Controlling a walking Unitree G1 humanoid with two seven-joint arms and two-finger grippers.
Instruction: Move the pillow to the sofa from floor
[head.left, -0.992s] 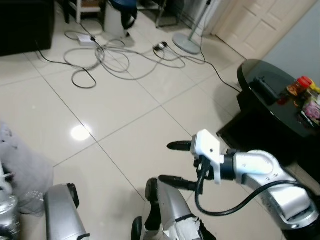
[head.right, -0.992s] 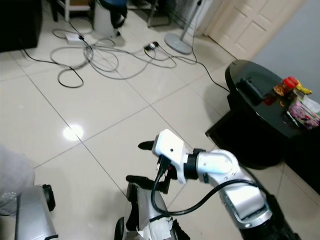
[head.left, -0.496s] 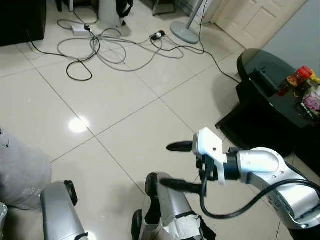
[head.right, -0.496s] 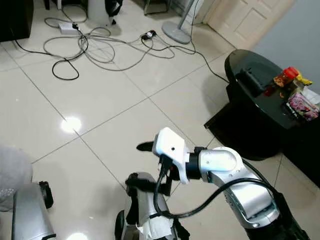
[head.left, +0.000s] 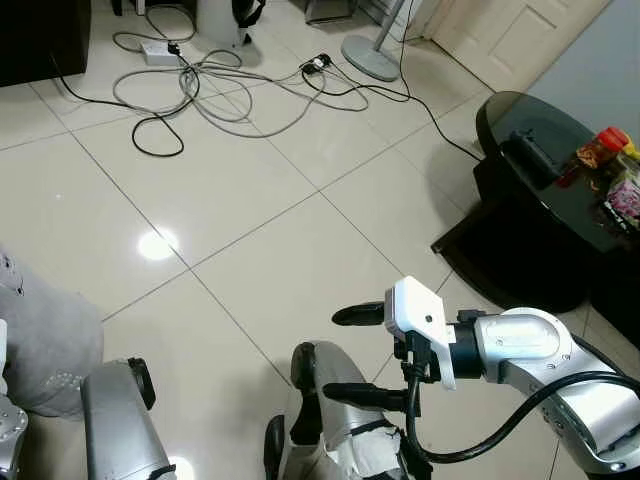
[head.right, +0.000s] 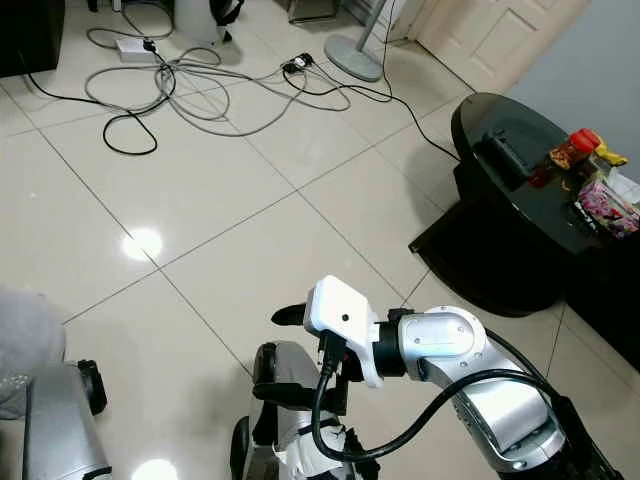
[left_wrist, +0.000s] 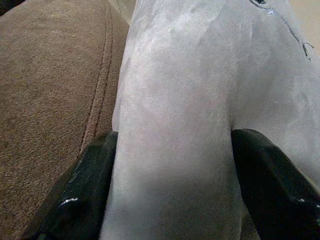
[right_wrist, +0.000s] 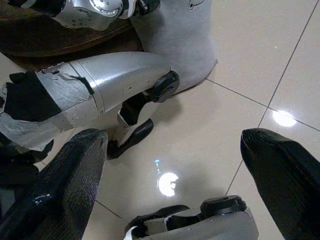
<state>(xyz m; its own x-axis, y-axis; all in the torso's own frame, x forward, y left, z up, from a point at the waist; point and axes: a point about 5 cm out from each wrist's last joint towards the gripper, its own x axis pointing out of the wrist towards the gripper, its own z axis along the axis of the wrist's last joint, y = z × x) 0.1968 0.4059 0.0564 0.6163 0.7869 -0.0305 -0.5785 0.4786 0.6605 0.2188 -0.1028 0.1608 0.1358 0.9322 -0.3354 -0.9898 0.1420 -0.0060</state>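
A grey pillow is pinched between the two black fingers of my left gripper, which is shut on it. The pillow rests against the brown sofa. In the eye views the pillow bulges in at the left edge, low beside my left leg. My right gripper hangs open over the tiled floor in front of me, holding nothing. The right wrist view looks back at the pillow, between the gripper's wide-spread fingers.
Tangled cables lie on the white tiles at the back, near a fan base. A black round table with jars stands to the right. My silver legs stand at the bottom.
The camera has shifted, so the cables sit higher in the picture. The right gripper is slightly lower in the picture, still open. The pillow stays at my left side.
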